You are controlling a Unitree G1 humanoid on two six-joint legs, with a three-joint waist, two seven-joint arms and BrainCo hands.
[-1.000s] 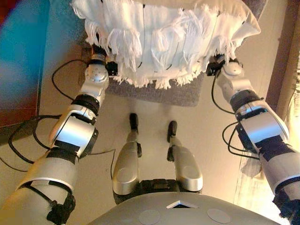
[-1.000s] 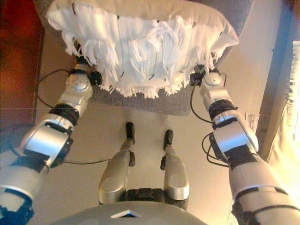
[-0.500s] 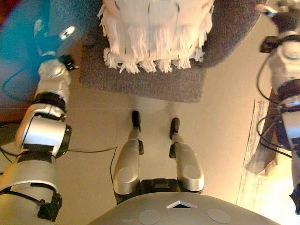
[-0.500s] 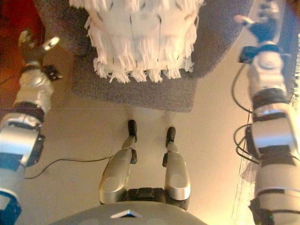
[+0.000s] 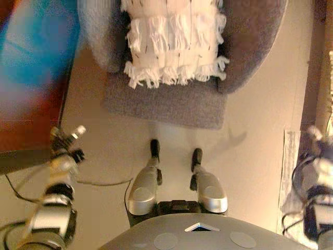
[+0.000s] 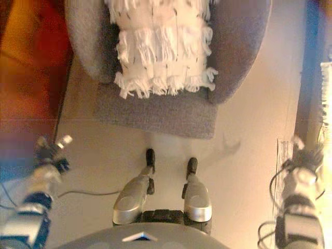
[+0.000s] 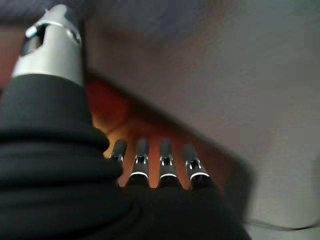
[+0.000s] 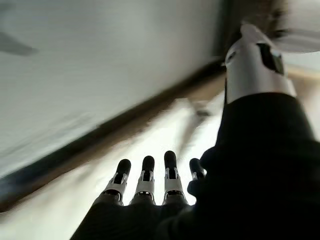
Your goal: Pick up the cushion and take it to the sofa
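Pale floor, grey sofa (image 5: 171, 101) ahead: cushion (image 5: 174, 44) now rests on it, released; left hand (image 7: 160, 167) and right hand (image 8: 150, 187) withdrawn, fingers straight, empty. Delivery looks complete.

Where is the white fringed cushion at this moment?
In the eye views the cushion lies on the seat of the grey sofa, top centre, between its armrests, with neither hand touching it.

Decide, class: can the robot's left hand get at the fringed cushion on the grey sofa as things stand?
Probably yes: the left hand is open and empty, with bare floor between it and the sofa, and nothing covers the cushion.
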